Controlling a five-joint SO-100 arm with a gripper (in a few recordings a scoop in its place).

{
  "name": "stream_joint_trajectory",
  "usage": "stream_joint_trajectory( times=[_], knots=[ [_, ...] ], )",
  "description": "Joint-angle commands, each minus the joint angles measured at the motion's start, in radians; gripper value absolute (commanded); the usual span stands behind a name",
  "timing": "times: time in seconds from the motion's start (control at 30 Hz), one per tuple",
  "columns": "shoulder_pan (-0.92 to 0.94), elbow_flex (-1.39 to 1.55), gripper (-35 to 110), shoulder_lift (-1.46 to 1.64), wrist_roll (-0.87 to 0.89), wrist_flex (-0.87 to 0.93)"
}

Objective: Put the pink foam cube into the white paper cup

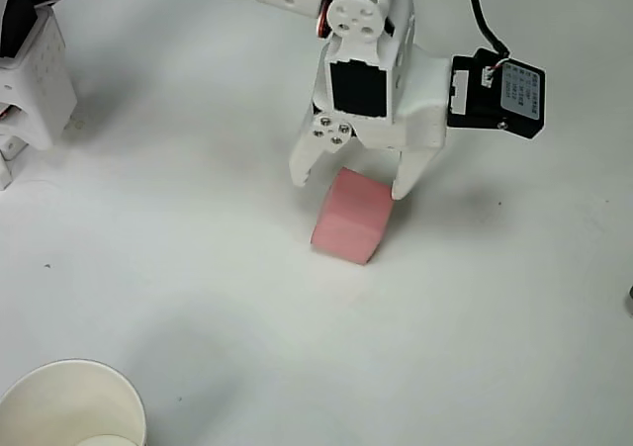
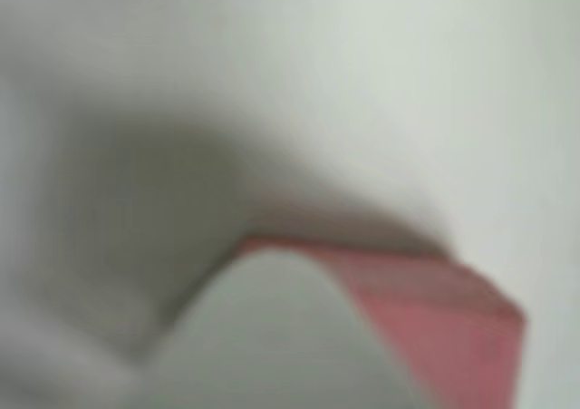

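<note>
Overhead view: gripper point(image 1: 348, 181) spread wide, gripping nothing, fingertips straddling the far end of the pink foam cube point(image 1: 351, 217) on the table point(image 1: 495, 317) (cube turned slightly askew). White paper cup point(image 1: 71, 404) sits well apart, near-left.

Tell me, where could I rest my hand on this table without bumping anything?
Bare table lies between the pink foam cube and the white paper cup at the lower left corner, and along the right below the claw. It is crowded up top, where the open claw straddles the cube.
</note>
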Motion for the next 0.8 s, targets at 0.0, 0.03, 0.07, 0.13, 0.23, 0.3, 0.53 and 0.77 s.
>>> stream_joint_trajectory(
  times=[0.0,0.03,0.07,0.13,0.23,0.3,0.53,0.77],
  knots=[
    [-0.003,-0.092,39,0.04,-0.014,0.048],
    [0.003,-0.092,39,0.04,-0.014,0.052],
    [0.005,-0.092,39,0.04,-0.014,0.055],
    [0.005,-0.092,39,0.038,-0.014,0.055],
    [0.005,-0.089,39,0.035,-0.012,0.055],
    [0.006,-0.089,39,0.035,-0.012,0.054],
    [0.028,-0.089,39,0.018,-0.023,0.049],
    [0.04,-0.089,39,-0.018,-0.034,0.049]
  ],
)
